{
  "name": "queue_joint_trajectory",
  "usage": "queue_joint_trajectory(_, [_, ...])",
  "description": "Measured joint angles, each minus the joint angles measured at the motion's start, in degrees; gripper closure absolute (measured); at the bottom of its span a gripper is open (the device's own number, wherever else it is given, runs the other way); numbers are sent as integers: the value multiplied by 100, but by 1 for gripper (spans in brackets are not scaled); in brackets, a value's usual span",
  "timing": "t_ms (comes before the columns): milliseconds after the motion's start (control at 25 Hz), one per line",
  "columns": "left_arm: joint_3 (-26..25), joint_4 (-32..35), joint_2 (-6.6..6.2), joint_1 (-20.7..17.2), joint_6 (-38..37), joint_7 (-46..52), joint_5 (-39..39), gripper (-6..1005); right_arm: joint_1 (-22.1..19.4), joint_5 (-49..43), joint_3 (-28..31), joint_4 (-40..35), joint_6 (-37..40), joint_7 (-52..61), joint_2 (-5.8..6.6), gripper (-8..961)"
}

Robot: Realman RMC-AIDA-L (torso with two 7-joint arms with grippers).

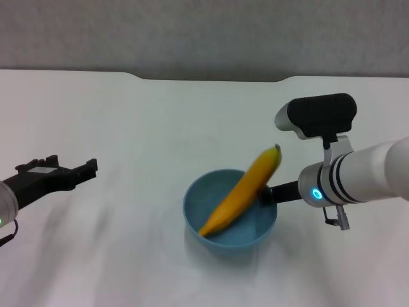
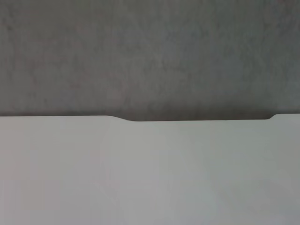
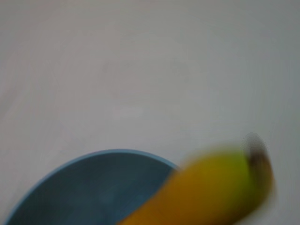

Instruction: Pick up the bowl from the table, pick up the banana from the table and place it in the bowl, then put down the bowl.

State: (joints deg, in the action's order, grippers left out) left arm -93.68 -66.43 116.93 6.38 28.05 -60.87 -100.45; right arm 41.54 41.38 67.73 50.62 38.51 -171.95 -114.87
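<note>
The light-blue bowl is at the middle right of the white table. The yellow banana lies slanted in it, its dark stem tip sticking up over the far right rim. My right gripper is shut on the bowl's right rim, just under the banana. I cannot tell whether the bowl rests on the table or hangs just above it. The right wrist view shows the bowl and the blurred banana close up. My left gripper is open and empty, far left of the bowl, raised over the table.
The table's far edge has a shallow notch with a grey wall behind it. The left wrist view shows only bare table and that notch.
</note>
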Motion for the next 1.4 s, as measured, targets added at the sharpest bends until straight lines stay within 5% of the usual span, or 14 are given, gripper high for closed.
queue_joint_trajectory(280, [0, 10, -6, -5, -1, 16, 2, 90, -47, -51, -7, 4, -5, 3, 0, 901])
queue_joint_trajectory(360, [-2, 10, -6, -18, -1, 22, 4, 90, -87, -134, -16, 60, -4, 3, 0, 703])
queue_joint_trajectory(560, [-6, 41, -4, -31, -2, 22, 8, 90, -432, -624, -62, 669, 29, 8, 0, 501])
queue_joint_trajectory(960, [-72, 44, -3, -183, -39, -9, 52, 91, -2136, -2145, 78, 2881, -94, 12, 30, 114])
queue_joint_trajectory(1160, [-22, 80, 4, -241, -326, -138, 67, 90, -2878, -2872, -51, 3035, -1324, 13, 22, 46])
queue_joint_trajectory(1400, [109, 259, 21, -309, -595, -782, 673, 90, -3337, -2932, -62, 2123, -3346, 155, 5, 46])
